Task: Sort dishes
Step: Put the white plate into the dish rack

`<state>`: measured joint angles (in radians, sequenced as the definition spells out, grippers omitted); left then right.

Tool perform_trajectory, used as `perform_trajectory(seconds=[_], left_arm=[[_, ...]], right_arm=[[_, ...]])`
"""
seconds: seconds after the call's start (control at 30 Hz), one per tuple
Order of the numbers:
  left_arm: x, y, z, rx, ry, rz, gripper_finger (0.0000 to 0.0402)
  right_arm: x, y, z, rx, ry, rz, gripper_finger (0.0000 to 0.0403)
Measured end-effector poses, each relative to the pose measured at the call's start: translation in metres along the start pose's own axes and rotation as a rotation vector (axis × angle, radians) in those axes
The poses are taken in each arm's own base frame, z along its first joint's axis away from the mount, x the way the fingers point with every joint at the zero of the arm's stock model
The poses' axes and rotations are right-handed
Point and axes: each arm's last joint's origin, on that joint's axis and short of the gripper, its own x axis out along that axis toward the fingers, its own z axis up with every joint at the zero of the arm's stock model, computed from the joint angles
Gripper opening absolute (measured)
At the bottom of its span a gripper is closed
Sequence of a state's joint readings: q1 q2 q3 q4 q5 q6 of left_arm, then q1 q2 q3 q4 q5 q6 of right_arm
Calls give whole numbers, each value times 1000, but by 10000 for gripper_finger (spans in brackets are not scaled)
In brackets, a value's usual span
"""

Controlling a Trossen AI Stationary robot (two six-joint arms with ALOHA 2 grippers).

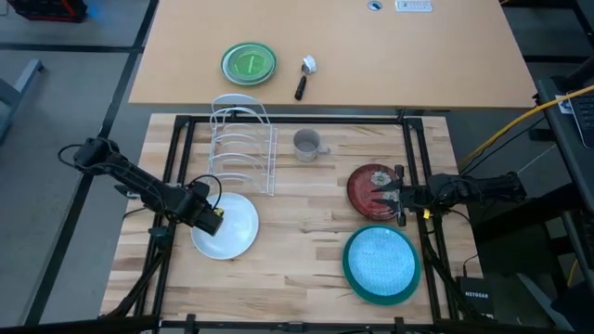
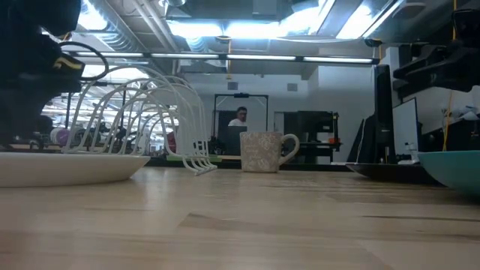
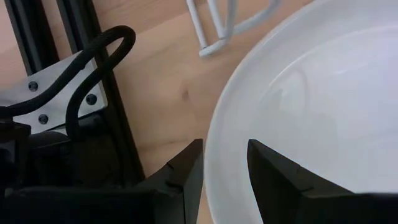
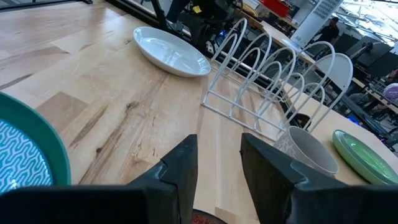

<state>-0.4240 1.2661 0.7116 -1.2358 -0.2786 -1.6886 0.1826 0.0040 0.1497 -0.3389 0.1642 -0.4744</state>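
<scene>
Presently, both arms are low over the wooden table [image 1: 297,269], one on each side.

Left gripper [image 1: 212,220]: at the left rim of the white plate [image 1: 232,227], which lies flat on the table just in front of the white wire rack [image 1: 243,144]. In the left wrist view the two fingers [image 3: 186,177] straddle the plate's rim, one outside and one over the inside, with a narrow gap between them. Whether they actually pinch the rim I cannot tell; the plate sits flat on the wood.

Right gripper [image 1: 382,197]: over the right edge of the dark red patterned plate [image 1: 369,188], fingers parted and nothing between them. In the right wrist view a sliver of red shows below the parted fingers [image 4: 180,174].

Other dishes: teal plate [image 1: 381,264] with a light blue patterned centre, flat at the front right, just in front of the red one. Small grey mug [image 1: 307,144] upright, just right of the rack, handle to the right. Rearmost rack slot holds a white plate.

Farther table behind: bright green plate [image 1: 249,63] and a scoop-like utensil [image 1: 305,76] with a dark handle beside it.

Low view: a person [image 2: 238,118] in the room far behind the mug.
</scene>
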Motion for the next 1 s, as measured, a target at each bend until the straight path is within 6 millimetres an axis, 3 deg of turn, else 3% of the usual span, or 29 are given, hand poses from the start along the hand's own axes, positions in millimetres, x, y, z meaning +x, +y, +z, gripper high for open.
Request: perform_trajectory(seconds=[0.27,0.6,1.0], left_arm=[[3,-8,-1,-92,-4,-86,115],[11,-4,-2,-178,-57,-66,115],[26,-13,0,-216,-93,35,115]], right_arm=[[0,0,0,0,0,0,127],[0,0,0,-1,-1,-1,127],[0,0,0,-1,-2,-1,127]])
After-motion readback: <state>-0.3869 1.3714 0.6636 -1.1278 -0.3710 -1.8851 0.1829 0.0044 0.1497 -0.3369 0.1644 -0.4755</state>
